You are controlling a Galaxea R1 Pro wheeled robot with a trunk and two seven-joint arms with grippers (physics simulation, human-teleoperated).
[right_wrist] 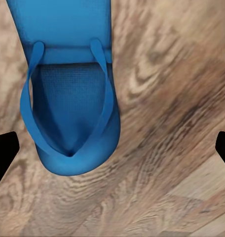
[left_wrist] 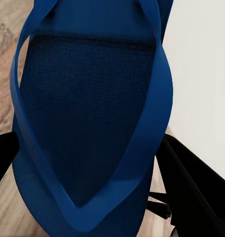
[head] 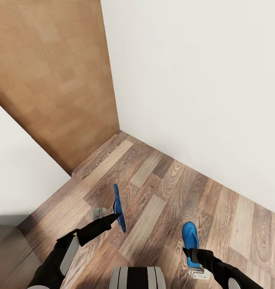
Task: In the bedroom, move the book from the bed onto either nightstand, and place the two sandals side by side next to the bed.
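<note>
My left gripper [head: 114, 217] is shut on a blue sandal [head: 119, 207], which it holds on edge above the wood-plank floor [head: 161, 188]. In the left wrist view this sandal [left_wrist: 88, 113] sits between the dark fingers [left_wrist: 191, 187]. The second blue sandal [head: 190, 237] lies flat on the floor at the right. My right gripper [head: 192, 253] hovers at its near end, open. In the right wrist view the fingertips [right_wrist: 4, 153] stand wide apart, with that sandal [right_wrist: 68, 98] below them. The bed, book and nightstands are out of view.
I face a room corner. A brown wooden door [head: 53, 80] stands at the left, a white wall [head: 193, 80] at the right and another white wall [head: 17, 168] at the near left. My own base [head: 137, 277] shows at the bottom.
</note>
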